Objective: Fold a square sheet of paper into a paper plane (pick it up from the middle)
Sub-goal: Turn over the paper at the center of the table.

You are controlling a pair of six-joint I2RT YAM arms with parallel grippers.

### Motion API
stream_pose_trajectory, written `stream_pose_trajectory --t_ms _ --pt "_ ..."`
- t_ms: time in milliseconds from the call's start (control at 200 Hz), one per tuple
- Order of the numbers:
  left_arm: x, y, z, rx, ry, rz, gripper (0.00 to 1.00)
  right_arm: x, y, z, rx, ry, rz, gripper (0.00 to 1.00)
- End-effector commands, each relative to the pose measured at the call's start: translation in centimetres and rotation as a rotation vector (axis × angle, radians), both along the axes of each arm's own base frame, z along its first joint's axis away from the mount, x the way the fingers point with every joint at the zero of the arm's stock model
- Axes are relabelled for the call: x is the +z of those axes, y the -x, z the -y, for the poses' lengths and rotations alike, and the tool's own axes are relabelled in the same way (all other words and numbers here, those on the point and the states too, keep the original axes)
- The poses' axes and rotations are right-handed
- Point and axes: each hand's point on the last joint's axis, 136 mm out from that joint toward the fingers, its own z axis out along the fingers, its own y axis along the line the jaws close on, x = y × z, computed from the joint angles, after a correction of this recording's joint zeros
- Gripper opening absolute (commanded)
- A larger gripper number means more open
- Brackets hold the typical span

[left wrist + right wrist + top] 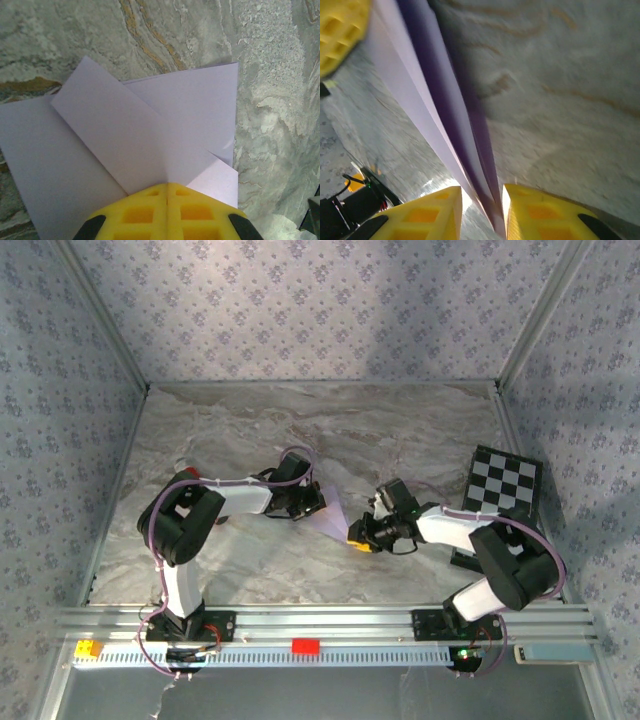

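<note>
Surface: a marbled table [300,430] boxed in by flowered walls, with a checkered board [505,482] out at the right edge.
Paper: the lilac sheet of paper [331,519] is part-folded and sits mid-table between the two grippers, flaps crossing over a centre crease [150,125].
Handling: it looks feather-light, limp and easy to crumple or tear. Best taken on the creased spine, where the layers stack stiffest.
Left arm: elbow bent, reaching in from the left. The left gripper [167,187] is clamped tight on the sheet where the crease ends.
Right arm: swung in low from the right. The right gripper [482,194] is part open – folded layers [420,90] run between its jaws, not yet nipped.
</note>
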Motion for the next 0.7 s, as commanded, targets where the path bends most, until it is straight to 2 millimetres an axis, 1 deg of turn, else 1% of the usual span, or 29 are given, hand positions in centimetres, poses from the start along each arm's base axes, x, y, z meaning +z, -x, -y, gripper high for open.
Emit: stream_pose_trajectory --t_ms 0,265,410,495,585,630,695 --pt "-1.0 0.9 -0.7 0.004 -0.026 -0.036 0.05 1.0 -1.9 -0.8 -0.031 -0.030 0.064 0.29" --pt "-0.9 0.8 -0.6 0.006 -0.020 -0.033 0.04 0.8 -2.3 -0.9 -0.026 -0.042 0.083 0.28" --pt "-0.4 0.7 -0.5 0.009 -0.007 -0.026 0.05 0.7 -2.5 -0.8 -0.012 -0.043 0.092 0.17" --pt "0.5 0.5 -0.1 0.004 0.017 -0.010 0.06 0.9 -2.5 -0.7 -0.004 -0.054 0.099 0.10" --pt "2.2 0.3 0.3 -0.003 0.047 0.019 0.07 1.5 -2.4 -0.8 0.021 -0.072 0.118 0.03" --pt "3.3 0.1 0.3 -0.003 0.061 0.041 0.11 1.8 -2.3 -0.6 0.033 -0.074 0.131 0.01" --pt "5.2 -0.1 0.3 -0.003 0.080 0.084 0.19 2.5 -2.2 -0.2 0.051 -0.064 0.156 0.00"
